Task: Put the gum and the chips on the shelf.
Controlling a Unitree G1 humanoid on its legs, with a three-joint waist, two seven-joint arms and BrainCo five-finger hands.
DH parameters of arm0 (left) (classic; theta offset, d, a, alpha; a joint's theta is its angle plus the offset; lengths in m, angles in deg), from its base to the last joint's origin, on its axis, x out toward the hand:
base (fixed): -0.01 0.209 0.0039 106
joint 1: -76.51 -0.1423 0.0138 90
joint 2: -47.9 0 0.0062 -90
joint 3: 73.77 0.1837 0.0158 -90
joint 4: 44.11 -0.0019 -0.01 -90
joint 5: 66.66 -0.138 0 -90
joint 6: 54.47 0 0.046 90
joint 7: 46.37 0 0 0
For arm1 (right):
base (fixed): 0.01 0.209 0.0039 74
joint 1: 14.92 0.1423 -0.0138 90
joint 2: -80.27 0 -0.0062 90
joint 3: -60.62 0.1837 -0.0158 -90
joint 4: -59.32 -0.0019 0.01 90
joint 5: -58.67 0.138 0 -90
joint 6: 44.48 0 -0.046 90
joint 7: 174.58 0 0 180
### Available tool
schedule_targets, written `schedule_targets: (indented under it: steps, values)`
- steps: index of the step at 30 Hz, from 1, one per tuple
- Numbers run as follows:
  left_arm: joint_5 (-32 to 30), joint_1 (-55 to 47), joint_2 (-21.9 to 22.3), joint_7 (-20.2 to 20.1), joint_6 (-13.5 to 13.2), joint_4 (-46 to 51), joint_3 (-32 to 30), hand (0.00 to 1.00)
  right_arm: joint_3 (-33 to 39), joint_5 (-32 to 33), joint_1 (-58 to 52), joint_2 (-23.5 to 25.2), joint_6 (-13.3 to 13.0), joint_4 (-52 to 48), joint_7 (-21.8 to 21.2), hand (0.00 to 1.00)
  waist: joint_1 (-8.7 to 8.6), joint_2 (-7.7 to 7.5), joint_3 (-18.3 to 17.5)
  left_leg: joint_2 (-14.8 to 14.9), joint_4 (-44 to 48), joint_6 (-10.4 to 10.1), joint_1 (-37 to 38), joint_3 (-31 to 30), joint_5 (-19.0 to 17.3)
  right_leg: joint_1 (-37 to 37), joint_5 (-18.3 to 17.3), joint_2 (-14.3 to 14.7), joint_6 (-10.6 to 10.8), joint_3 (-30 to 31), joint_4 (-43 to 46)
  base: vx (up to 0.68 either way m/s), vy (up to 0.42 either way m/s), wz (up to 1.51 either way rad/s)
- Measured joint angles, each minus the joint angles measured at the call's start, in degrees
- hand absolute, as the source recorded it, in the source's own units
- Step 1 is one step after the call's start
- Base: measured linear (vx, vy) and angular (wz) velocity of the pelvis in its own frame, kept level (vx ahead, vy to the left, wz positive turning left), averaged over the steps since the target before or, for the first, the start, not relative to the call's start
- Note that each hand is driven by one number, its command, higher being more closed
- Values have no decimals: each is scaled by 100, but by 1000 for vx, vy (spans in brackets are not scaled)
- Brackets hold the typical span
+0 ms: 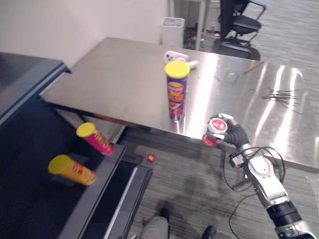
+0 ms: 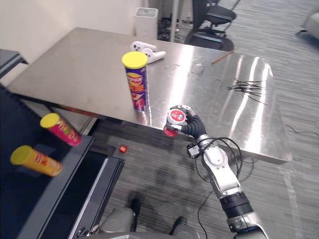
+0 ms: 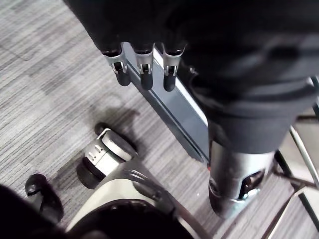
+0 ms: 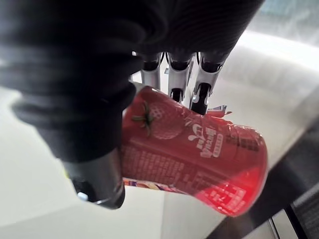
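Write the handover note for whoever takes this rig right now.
Right hand: shut on the red gum tub, at the table's near edge.
Left hand: open, idle, over the floor.
Purple chips can: upright on the table.
Two other chips cans stand on the dark shelf.
Left to do: shelve the gum, then the purple can.

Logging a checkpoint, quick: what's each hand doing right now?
Left hand: open, holding nothing.
Right hand: shut on the gum.
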Motion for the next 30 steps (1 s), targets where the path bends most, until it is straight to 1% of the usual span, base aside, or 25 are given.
schedule_targets:
  steps: [1, 2, 3, 4, 5, 6, 7, 8, 9, 10, 11, 12, 13, 14, 15, 16, 17, 18, 22, 25, 30]
  values:
    - [-1, 1, -1, -32, 0, -71, -20, 0, 65, -10, -20, -6, -2, 7, -2, 100, -27, -34, -11, 120, -144, 227, -12, 547, -137, -13, 21, -82, -43, -219, -33, -54, -52, 94]
    - [-3, 54, 4, -57, 4, -144, -34, 0, 141, -17, -41, -21, -16, 13, -7, 100, -62, -104, 14, 217, 152, 301, -103, 984, -189, -24, 10, -190, -45, -393, -1, -24, -34, 123]
    - [-5, 119, 81, -101, 36, -203, -7, 0, 451, -36, -147, -104, -16, 27, -7, 100, -151, 191, 17, 638, 1021, 877, -314, 2030, 366, -39, -156, -231, -64, -827, 529, -23, -14, 200]
    - [-8, 180, 73, -112, 21, -100, 103, 0, 835, -39, -391, -181, -24, 66, 70, 100, -322, 179, 49, 602, 1334, 759, -634, 2389, 753, -144, -588, -514, -192, -955, 1150, -54, -2, 221]
    - [-17, 206, 48, -116, -20, -59, 113, 0, 1017, -35, -518, -242, -48, 76, 107, 100, -345, 160, 37, 446, 1060, 647, -608, 2374, 995, -150, -749, -535, -210, -965, 1206, -118, -20, 231]
    - [-56, 266, -4, -122, -25, -42, 87, 0, 1323, -42, -711, -291, -95, 9, 116, 100, -481, 52, 8, 125, 342, 561, -475, 2184, 1397, -136, -821, -607, -312, -1065, 1095, -108, -30, 186]
    - [-72, 366, -8, -121, -14, -131, 30, 0, 1623, -41, -847, -311, -147, -25, 133, 100, -475, 45, 12, 110, 490, 688, -439, 2458, 1125, -63, -808, -766, -159, -1485, 1152, -141, -78, 191]
    - [-179, 357, 17, -116, 44, -289, 28, 0, 1813, -39, -979, -219, -200, -35, 213, 100, -471, -1, 21, 270, 1509, 646, -269, 2947, 293, -64, -886, -1007, -160, -1739, 1371, -110, -53, 134]
    - [-183, 321, 49, -106, 46, -324, 11, 0, 1838, -37, -1037, -221, -256, -55, 228, 100, -489, -1, 15, 290, 1660, 523, -115, 2964, 146, -53, -899, -1069, -160, -1802, 1419, -135, -48, 95]
    - [-239, 236, 50, -103, 43, -350, 10, 0, 1853, -34, -1097, -214, -344, -94, 242, 100, -530, 14, 6, 275, 1582, 237, 229, 2972, -63, -74, -911, -1161, -157, -1920, 1490, -110, 15, 57]
    - [-281, 214, 35, -121, 40, -401, 35, 0, 1896, -33, -1124, -215, -382, -169, 258, 100, -541, 68, -34, 234, 909, 38, 583, 2845, -102, -224, -911, -1204, -160, -1977, 1598, -93, 41, 50]
    - [-281, 222, 42, -124, 34, -425, 59, 0, 1941, -33, -1133, -217, -400, -221, 270, 100, -545, 125, -70, 138, 442, -72, 683, 2709, -64, -325, -908, -1203, -160, -2009, 1665, -94, 85, 40]
    - [-282, 227, 39, -135, 12, -431, 112, 0, 2006, -33, -1129, -189, -426, -258, 292, 100, -567, 179, -108, 37, -121, -97, 802, 2629, -41, -474, -894, -1195, -143, -2055, 1776, -70, 80, 42]
    - [-283, 227, 30, -143, -33, -438, 136, 0, 2032, -37, -1130, -124, -417, -220, 338, 100, -585, 225, -136, -21, -494, -125, 864, 2555, -21, -544, -868, -1212, -103, -2137, 1886, -101, 85, 44]
    - [-266, 213, 22, -161, -48, -439, 120, 0, 2018, -52, -1162, 48, -393, -85, 356, 100, -562, 53, -131, -127, -671, -133, 884, 2478, 135, -587, -844, -1300, -113, -2157, 1949, -106, 38, 34]
    - [-276, 182, -27, -162, -80, -432, 127, 0, 2019, -72, -1209, 142, -391, -41, 389, 100, -513, -17, -139, -177, -751, -113, 909, 2432, 177, -586, -825, -1333, -109, -2167, 1971, -102, 26, 21]
    - [-277, 158, -44, -153, -82, -436, 139, 0, 2016, -159, -1207, 205, -390, -25, 434, 100, -501, -50, -142, -220, -824, -99, 948, 2418, 222, -578, -789, -1362, -119, -2163, 1978, -106, 55, 12]
    - [-277, 129, -27, -129, -88, -439, 151, 0, 1996, -273, -1194, 220, -394, -27, 523, 100, -501, -50, -143, -278, -951, -57, 1009, 2409, 287, -560, -725, -1362, -119, -2154, 1956, -98, 94, 7]
    - [-280, 102, -59, -125, -183, -435, 202, 0, 1994, -291, -1299, 220, -392, -24, 764, 100, -511, -61, -137, -393, -1184, 59, 1001, 2317, 399, -579, -463, -1344, -129, -2155, 1805, -75, 89, 5]
    - [-275, 100, -73, -127, -187, -415, 204, 0, 1990, -504, -1343, 220, -401, 72, 876, 100, -504, -78, -126, -451, -1304, 77, 969, 2273, 446, -604, -286, -1328, -171, -2155, 1666, -18, 50, 8]
    - [-274, 100, -76, -129, -185, -404, 177, 0, 1870, -514, -1329, 220, -455, 162, 968, 100, -441, -112, -112, -492, -1309, 81, 963, 2254, 446, -580, -174, -1328, -208, -2148, 1560, 25, 42, 2]
